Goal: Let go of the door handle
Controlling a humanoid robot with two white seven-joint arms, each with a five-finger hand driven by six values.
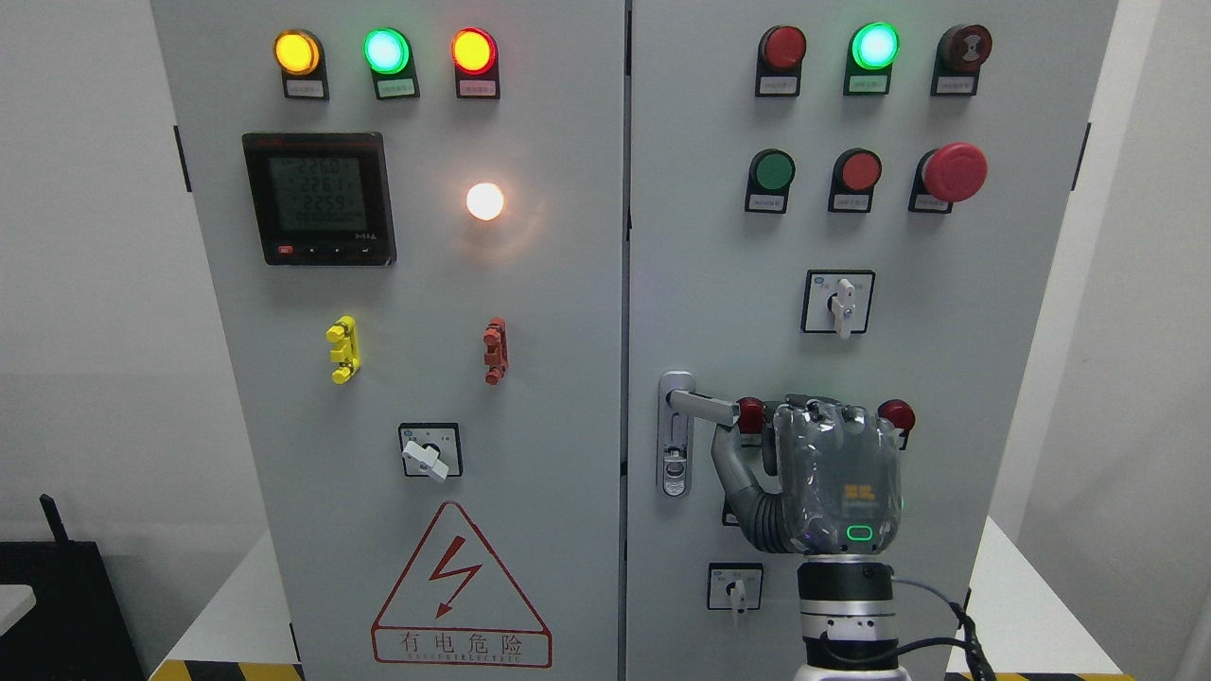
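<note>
Door handle [702, 407] at lower centre-right of frame, swung out sideways from its silver lock plate [674, 445] on the right cabinet door [719, 284]. Right hand [814, 473] raised at its free end, fingers to the right of it, thumb beneath; actual grip hidden, cannot tell.

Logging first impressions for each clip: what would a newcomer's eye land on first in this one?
Probably the right hand low on the cabinet's right door, just right of the lever of the silver door handle. Next, the lit lamps: a bright white light mid-left door beside the digital meter, and amber, green and red lamps above. The red lightning warning triangle sits at the bottom left.
</note>
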